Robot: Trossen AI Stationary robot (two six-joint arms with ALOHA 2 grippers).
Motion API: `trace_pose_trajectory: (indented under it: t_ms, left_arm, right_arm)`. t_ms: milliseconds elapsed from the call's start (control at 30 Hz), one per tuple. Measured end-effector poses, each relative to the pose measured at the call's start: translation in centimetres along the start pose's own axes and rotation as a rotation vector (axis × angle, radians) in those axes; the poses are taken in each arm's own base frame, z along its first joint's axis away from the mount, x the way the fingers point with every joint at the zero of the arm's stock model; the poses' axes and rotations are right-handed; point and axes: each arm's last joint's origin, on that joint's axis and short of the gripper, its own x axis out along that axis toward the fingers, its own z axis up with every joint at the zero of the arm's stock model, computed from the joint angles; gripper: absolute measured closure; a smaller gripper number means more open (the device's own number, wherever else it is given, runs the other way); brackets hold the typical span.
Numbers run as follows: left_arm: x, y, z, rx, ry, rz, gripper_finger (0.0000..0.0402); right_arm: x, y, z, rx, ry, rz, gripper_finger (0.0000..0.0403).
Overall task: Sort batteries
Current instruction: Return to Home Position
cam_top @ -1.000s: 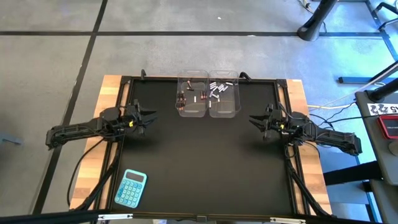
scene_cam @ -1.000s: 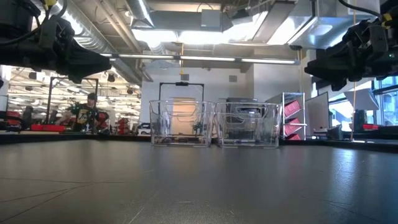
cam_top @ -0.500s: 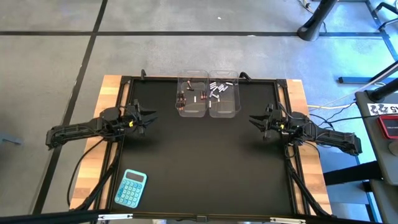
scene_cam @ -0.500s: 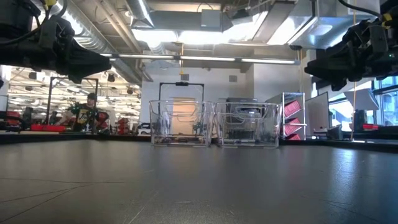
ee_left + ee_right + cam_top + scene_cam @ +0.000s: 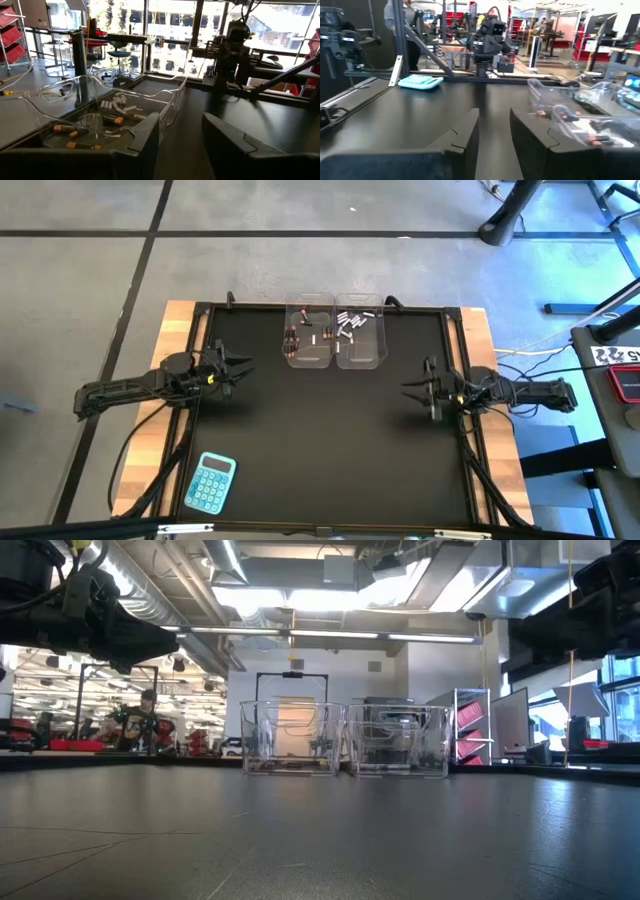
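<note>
Two clear tubs stand side by side at the table's far middle. The left tub (image 5: 308,336) holds dark batteries with reddish ends (image 5: 113,120). The right tub (image 5: 361,336) holds silvery-white batteries (image 5: 116,103). All of them lie on the tub floors. My left gripper (image 5: 243,366) hovers level at the table's left, open, with nothing between its fingers (image 5: 150,140). My right gripper (image 5: 406,390) hovers level at the table's right, pointing toward the left arm, also open and bare (image 5: 494,135).
A blue calculator (image 5: 210,482) lies near the table's front left corner, also seen in the right wrist view (image 5: 421,81). The black mat (image 5: 330,450) stretches between the arms. A person shows far off in the room behind (image 5: 148,720).
My right arm has swung its gripper toward the table's near edge, so it now points straight at the table's left side, and the wrist has rolled. Its finger gap looks the same. The tubs and batteries have not moved.
</note>
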Motion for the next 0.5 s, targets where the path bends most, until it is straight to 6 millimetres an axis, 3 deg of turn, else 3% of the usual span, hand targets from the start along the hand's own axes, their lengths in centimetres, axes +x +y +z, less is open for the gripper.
trace_pose_trajectory:
  t_ms: [500]
  left_arm:
    - [0.00, 0.00, 0.00, 0.000, 0.000, 0.000, 0.0263]
  right_arm:
    - [0.00, 0.17, 0.06, 0.003, -0.006, 0.018, 0.0292]
